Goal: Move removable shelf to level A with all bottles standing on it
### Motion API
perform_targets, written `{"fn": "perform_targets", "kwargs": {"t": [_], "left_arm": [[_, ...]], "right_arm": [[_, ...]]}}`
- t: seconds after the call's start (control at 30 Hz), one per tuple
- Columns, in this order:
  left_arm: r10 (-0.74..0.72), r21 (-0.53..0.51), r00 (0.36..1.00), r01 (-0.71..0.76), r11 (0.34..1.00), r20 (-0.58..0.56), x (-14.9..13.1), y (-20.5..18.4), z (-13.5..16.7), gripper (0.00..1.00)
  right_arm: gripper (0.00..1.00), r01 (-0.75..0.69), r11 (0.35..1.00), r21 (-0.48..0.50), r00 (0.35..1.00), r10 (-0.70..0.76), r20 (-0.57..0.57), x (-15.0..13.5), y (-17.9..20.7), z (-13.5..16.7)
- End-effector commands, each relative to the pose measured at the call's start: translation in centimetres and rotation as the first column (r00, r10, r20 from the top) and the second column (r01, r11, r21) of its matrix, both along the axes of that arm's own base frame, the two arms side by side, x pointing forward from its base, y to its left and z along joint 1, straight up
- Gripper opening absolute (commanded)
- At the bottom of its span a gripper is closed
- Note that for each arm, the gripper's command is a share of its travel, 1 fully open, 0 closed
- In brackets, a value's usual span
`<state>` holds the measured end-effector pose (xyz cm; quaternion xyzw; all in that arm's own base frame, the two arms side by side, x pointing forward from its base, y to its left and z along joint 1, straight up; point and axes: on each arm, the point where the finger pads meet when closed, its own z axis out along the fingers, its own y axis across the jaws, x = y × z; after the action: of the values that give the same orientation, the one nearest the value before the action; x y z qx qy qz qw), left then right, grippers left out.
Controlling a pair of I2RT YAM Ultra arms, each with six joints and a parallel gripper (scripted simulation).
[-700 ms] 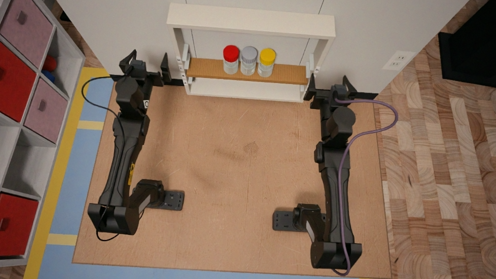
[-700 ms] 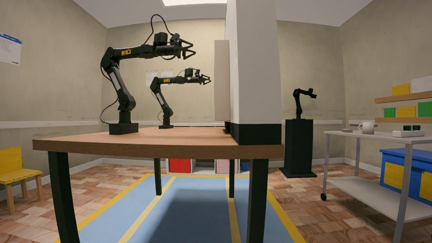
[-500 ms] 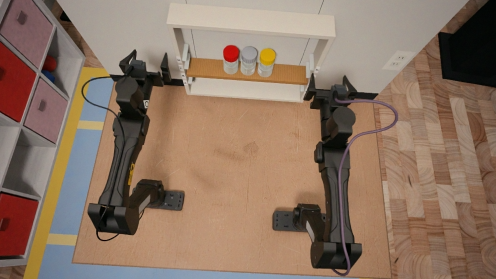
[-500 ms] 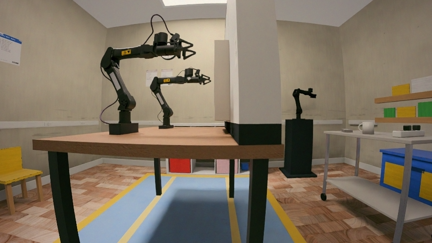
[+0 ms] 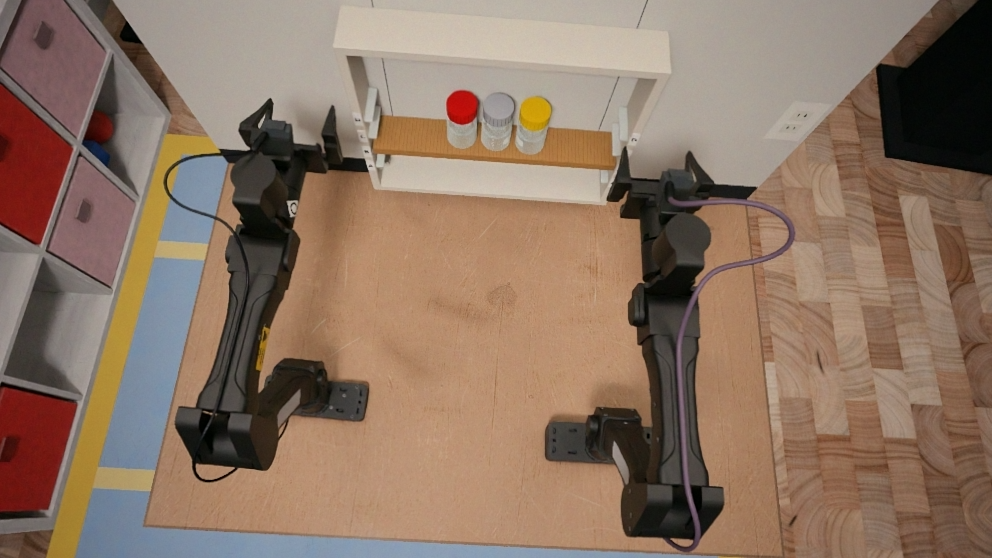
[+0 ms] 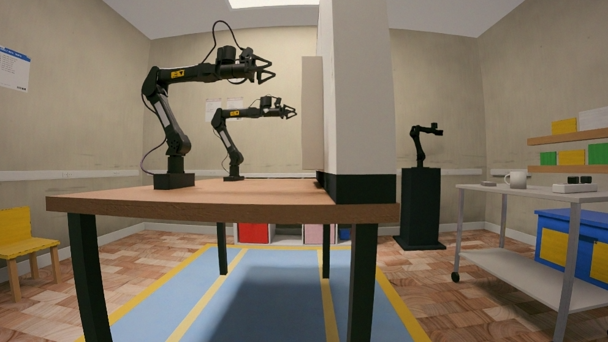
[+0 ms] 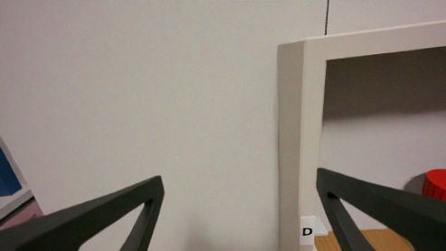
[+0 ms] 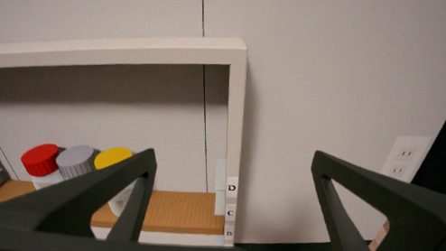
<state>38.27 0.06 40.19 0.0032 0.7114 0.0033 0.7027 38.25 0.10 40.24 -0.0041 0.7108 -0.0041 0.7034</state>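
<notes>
The white wall rack stands at the table's far edge. Its wooden shelf (image 5: 489, 151) sits in a middle slot and carries three upright bottles with a red cap (image 5: 462, 117), a grey cap (image 5: 498, 120) and a yellow cap (image 5: 534, 123). My left gripper (image 5: 296, 131) is open and empty, held high just outside the rack's left post (image 7: 300, 135). My right gripper (image 5: 659, 173) is open and empty, just outside the right post. In the right wrist view the shelf (image 8: 181, 209) lies by the labels D (image 8: 232, 187) and C; its exact level is unclear.
A white wall panel (image 5: 728, 69) backs the rack, with a socket (image 5: 797, 119) to its right. A cube storage unit (image 5: 48, 208) stands off the table on the left. A rolling cart (image 6: 531, 238) and a pedestal arm (image 6: 420, 170) stand beyond the table.
</notes>
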Motion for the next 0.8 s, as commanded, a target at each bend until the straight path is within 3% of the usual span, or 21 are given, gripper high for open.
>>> {"fn": "perform_targets", "kwargs": {"t": [0.0,0.77], "left_arm": [[0.001,0.039,1.000,-0.001,0.999,-0.003,-0.4,-0.4,-0.6,1.00],[0.004,0.246,1.000,-0.003,0.969,-0.005,-2.0,-2.0,-3.0,1.00]], "right_arm": [[1.00,0.000,0.999,-0.037,1.000,0.000,0.001,-0.2,0.2,-0.5],[1.00,-0.001,0.970,-0.243,1.000,0.001,0.002,-1.1,0.8,-3.4]]}}
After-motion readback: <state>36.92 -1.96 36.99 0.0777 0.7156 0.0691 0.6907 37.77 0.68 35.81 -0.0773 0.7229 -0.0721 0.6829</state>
